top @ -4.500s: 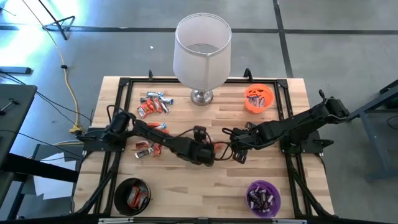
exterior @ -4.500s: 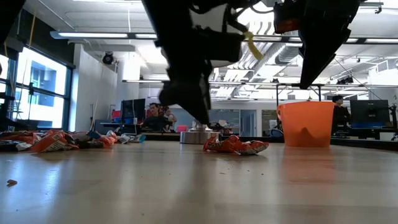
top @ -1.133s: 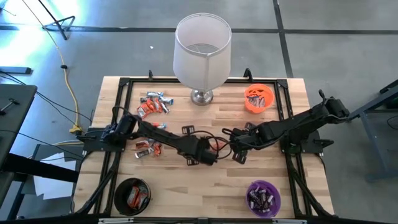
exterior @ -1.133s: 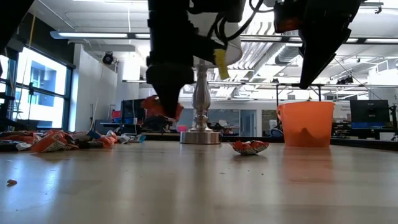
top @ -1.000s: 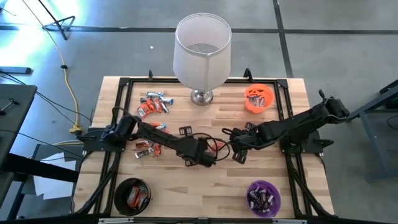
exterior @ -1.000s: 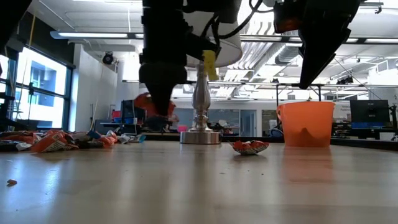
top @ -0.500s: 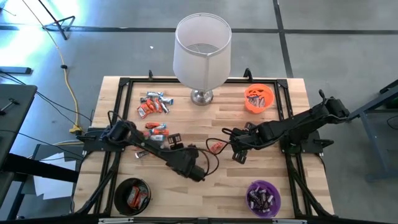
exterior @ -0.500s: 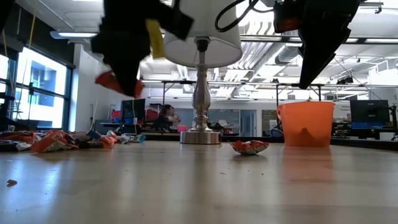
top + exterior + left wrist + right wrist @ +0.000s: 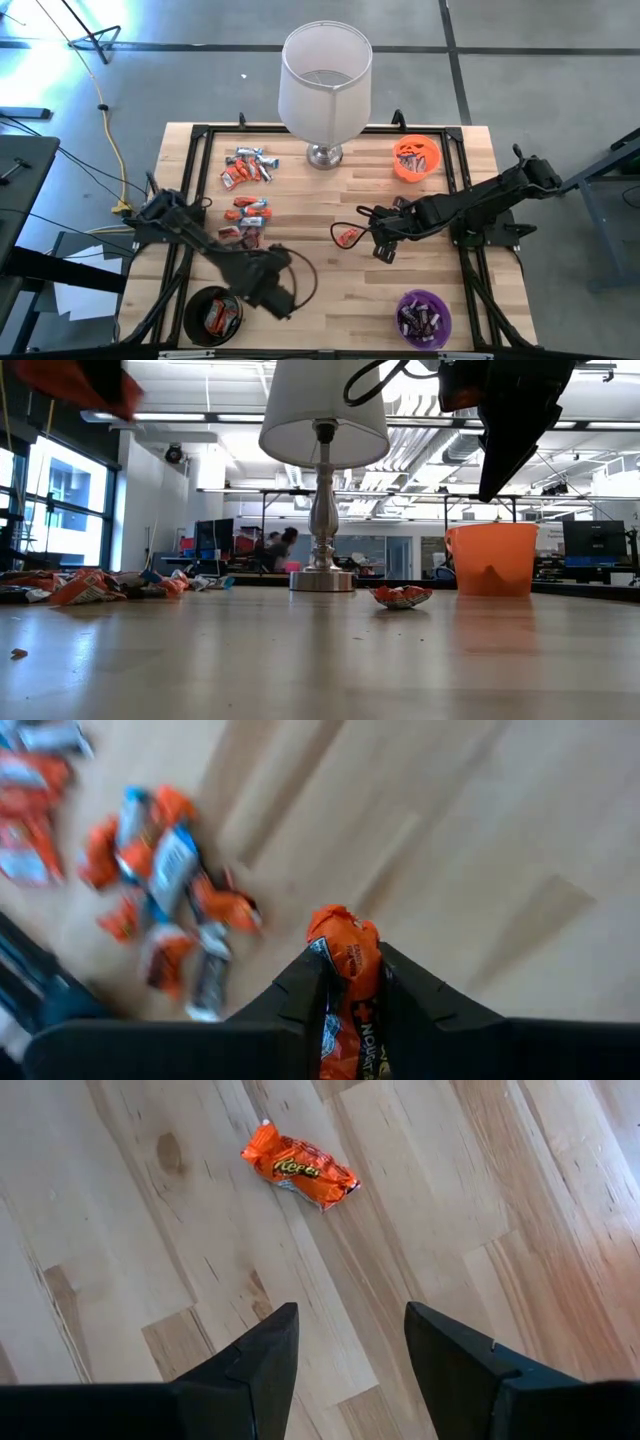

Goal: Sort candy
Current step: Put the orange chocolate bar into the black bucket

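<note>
Left gripper [image 9: 350, 982] is closed on an orange candy [image 9: 347, 970]; the wrapper is pinched between the two dark fingers, with its crimped end protruding past the fingertips. In the high view this gripper [image 9: 277, 293] is seen near the front of the table, just beside the black bowl [image 9: 197, 300], which already contains orange pieces. Right gripper [image 9: 342, 1342] is held with its fingers spread and empty, above bare wood near the table's middle, with a single orange candy [image 9: 299, 1175] lying ahead of it.

Remaining candy is found in two loose groups on the left half of the table: one group [image 9: 248, 167] near the lamp [image 9: 324, 85] and one [image 9: 244, 222] nearer the left arm. Sorted pieces are also held in the orange bowl [image 9: 398, 165] and the purple bowl [image 9: 402, 320].

Each piece is judged to be light and small, with a thin, glossy, crinkly wrapper over a soft filling. The wrapper is likely to slide under the pads and to deform if squeezed hard. A grip across the short width, at the middle of the body, is recommended; the flat crimped ends are expected to fold or slip. Where pieces overlap in a group, an outlying piece should be chosen so that only one is lifted.
</note>
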